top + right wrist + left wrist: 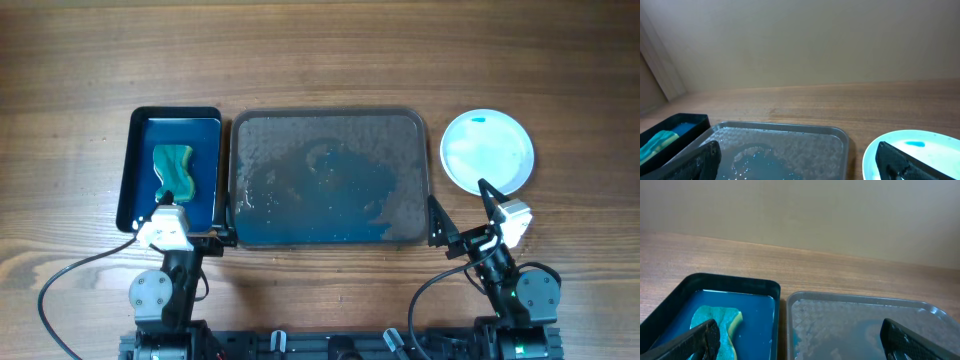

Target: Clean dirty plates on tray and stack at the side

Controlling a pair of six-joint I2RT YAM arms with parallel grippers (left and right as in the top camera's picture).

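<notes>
Robotics lab bench, by the look: bare wooden worktop (pixel 320 60), plain beige wall (pixel 800 40), left arm (pixel 170 285) and right arm (pixel 510 285) fixed to black base rail (pixel 330 348).

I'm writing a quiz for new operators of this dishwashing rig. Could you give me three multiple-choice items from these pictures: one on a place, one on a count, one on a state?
1. Where does the white plate lie?
A. on the table, right of the grey tray
B. on the grey tray
C. in the blue tray

2. How many trays are on the table?
A. one
B. two
C. three

3. How do both grippers stand?
A. open, holding nothing
B. shut on the sponge
C. shut on the plate

Answers:
1 A: the plate rests on bare wood beside the grey tray.
2 B: only the grey tray and the blue tray with the sponge are there.
3 A: the left gripper and right gripper have fingers spread wide with nothing between them.
</notes>
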